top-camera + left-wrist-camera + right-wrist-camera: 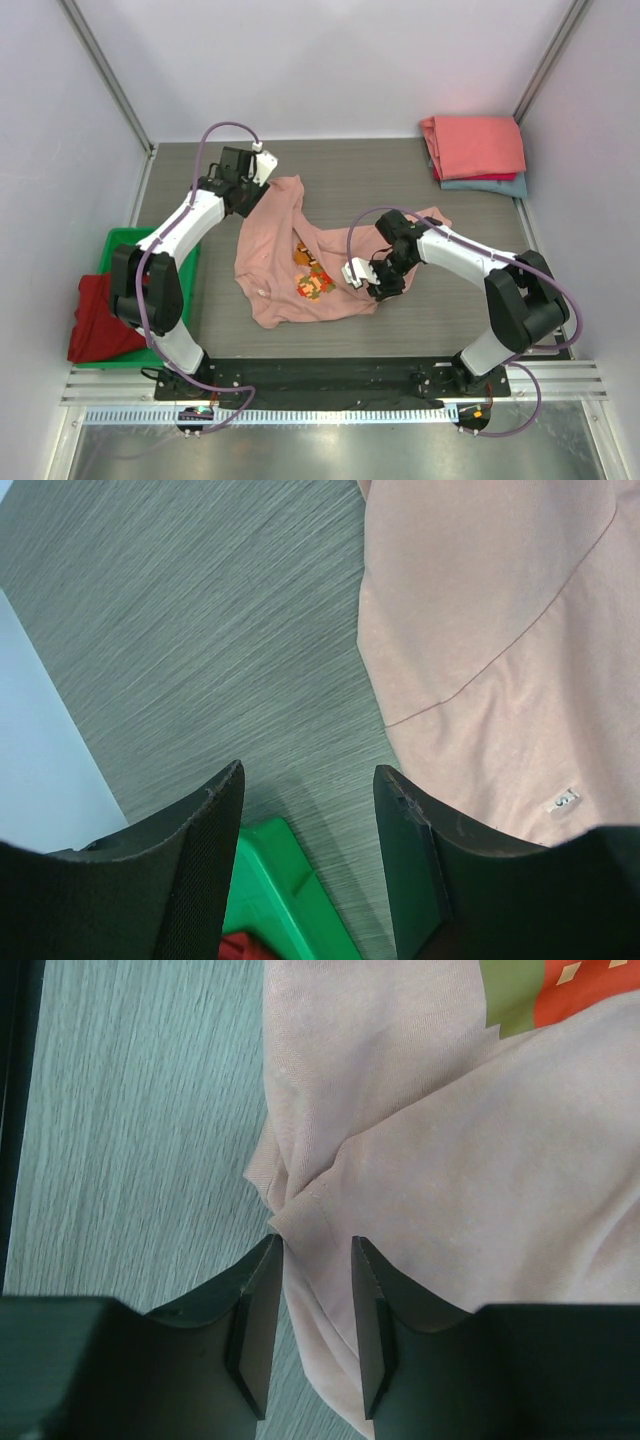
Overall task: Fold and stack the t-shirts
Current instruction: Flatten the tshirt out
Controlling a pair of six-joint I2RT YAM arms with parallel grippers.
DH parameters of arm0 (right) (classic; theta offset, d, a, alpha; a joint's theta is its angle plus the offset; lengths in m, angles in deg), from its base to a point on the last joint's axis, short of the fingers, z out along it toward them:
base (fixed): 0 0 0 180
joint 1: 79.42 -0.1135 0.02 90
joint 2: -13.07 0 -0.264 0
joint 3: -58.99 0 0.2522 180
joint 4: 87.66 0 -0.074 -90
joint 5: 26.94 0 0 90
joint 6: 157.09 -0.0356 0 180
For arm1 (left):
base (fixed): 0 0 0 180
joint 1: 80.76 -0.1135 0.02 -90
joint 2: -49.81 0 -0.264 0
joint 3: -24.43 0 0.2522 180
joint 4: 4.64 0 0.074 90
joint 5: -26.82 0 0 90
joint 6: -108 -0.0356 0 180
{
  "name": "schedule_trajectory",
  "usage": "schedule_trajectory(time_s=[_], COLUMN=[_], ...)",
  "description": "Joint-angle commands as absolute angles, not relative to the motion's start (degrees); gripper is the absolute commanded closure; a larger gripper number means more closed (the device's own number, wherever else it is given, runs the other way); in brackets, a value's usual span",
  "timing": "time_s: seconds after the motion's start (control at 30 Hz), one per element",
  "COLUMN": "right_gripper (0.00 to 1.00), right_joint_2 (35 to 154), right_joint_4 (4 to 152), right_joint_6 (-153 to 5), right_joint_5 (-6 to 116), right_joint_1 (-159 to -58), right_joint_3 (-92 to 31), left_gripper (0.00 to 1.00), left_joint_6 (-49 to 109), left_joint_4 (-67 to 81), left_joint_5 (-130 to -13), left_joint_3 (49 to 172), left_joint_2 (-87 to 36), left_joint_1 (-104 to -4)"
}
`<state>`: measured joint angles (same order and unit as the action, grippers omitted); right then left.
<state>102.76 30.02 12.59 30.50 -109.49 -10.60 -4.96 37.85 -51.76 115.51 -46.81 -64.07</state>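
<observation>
A dusty-pink cotton t-shirt [285,235] with a small pixel game-character chest print [313,277] is spread, crumpled and unfolded, in the middle of the grey wood-grain tabletop [350,170]. The left gripper [308,775] is held over bare tabletop just beside the shirt's far left edge, its jaws spread wide with nothing between them. The right gripper [315,1245] is set at the shirt's near right edge; a bunched fold of pink cloth is seen between its jaws, but whether it is pinched cannot be told. A coral-red folded t-shirt [475,145] is stacked on a blue-grey folded one [495,187] in the far right corner. A dark red t-shirt [100,315] is draped over the green plastic tray [125,243] at the left.
</observation>
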Motion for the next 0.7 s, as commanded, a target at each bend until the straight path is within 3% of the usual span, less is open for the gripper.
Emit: schedule_trajectory(time_s=[0.0,0.23,0.4,0.67], right_gripper=[0.65,0.76,0.98,0.99], right_joint_2=[102.98,103.77,103.78,98.24], right_joint_4=[29.62,29.36,30.76,40.17], right_joint_6=[13.86,13.24,8.69,-7.4], right_joint_5=[28.78,27.64,28.51,33.51], right_joint_1=[-109.83,-110.01,-109.75,-99.66], right_joint_3=[-12.69,-13.12,-15.06,-27.96], left_gripper=[0.44,0.44,0.44,0.43], left_joint_6=[-5.46,-5.29,-5.64,-6.6], left_joint_4=[35.22,35.13,35.04,36.45], left_joint_5=[-51.14,-51.14,-50.7,-54.03], left_joint_3=[116.85,117.2,117.55,123.25], left_joint_2=[-47.05,-47.31,-47.49,-50.73], left_joint_1=[-64.5,-64.5,-64.5,-65.99])
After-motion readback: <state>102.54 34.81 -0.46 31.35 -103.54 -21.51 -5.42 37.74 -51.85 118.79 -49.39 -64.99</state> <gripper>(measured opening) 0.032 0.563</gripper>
